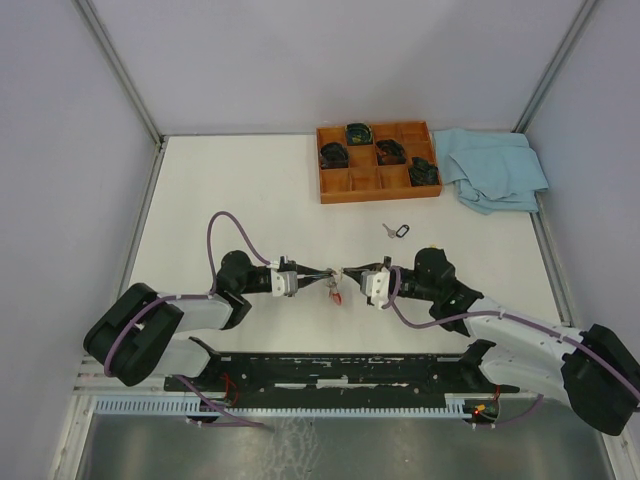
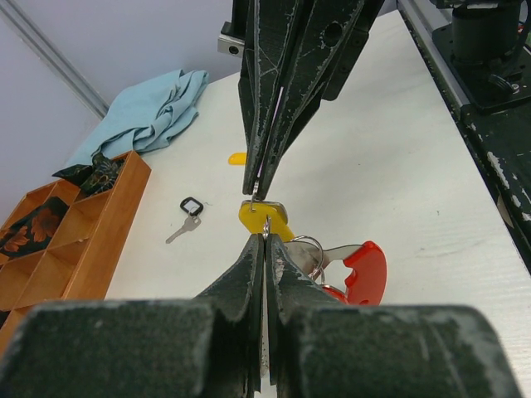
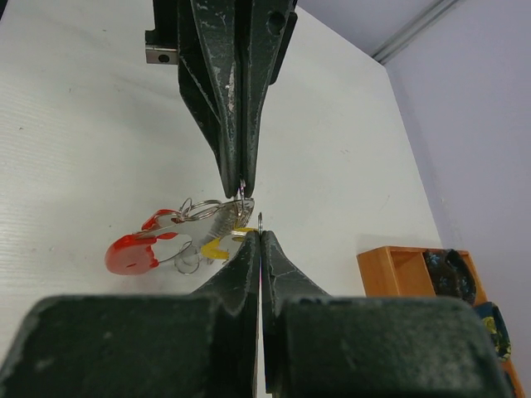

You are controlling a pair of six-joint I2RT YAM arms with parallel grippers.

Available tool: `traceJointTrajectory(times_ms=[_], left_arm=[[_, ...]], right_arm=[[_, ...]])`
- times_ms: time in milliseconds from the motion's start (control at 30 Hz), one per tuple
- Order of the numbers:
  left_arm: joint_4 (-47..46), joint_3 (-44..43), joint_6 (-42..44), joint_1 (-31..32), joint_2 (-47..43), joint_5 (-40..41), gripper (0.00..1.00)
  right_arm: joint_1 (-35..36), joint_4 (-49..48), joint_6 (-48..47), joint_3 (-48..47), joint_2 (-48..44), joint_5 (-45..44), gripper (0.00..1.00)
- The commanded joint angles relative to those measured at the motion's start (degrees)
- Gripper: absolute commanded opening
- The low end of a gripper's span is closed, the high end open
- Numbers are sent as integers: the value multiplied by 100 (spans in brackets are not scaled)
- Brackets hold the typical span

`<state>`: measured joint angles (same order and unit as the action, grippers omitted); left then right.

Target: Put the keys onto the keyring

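My two grippers meet tip to tip above the table's middle, left gripper and right gripper. The left gripper is shut on the thin silver keyring, seen edge-on. The right gripper is shut on a thin metal edge beside a yellow cap, which looks like a yellow-capped key. A bunch hangs under the tips: small rings, a flat silver piece, a red band and a red cap. Another yellow piece lies on the table, half hidden behind the right gripper.
A plain silver key on a black loop lies behind the grippers. A wooden compartment tray with dark items stands at the back. A light blue cloth lies to its right. White walls close in the table.
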<state>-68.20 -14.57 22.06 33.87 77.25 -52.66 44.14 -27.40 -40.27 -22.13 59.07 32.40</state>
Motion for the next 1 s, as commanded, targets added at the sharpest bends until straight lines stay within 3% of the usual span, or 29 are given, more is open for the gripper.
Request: traceJointTrajectory(times_ms=[0,967], left_arm=[[-301,-81,17,16,-129,17,3],[-383,-99,-27,19,-78,-36,3]], right_arm=[[22,-228,235,128,-138,-112,1],[24,-559,447,9,209,118,1]])
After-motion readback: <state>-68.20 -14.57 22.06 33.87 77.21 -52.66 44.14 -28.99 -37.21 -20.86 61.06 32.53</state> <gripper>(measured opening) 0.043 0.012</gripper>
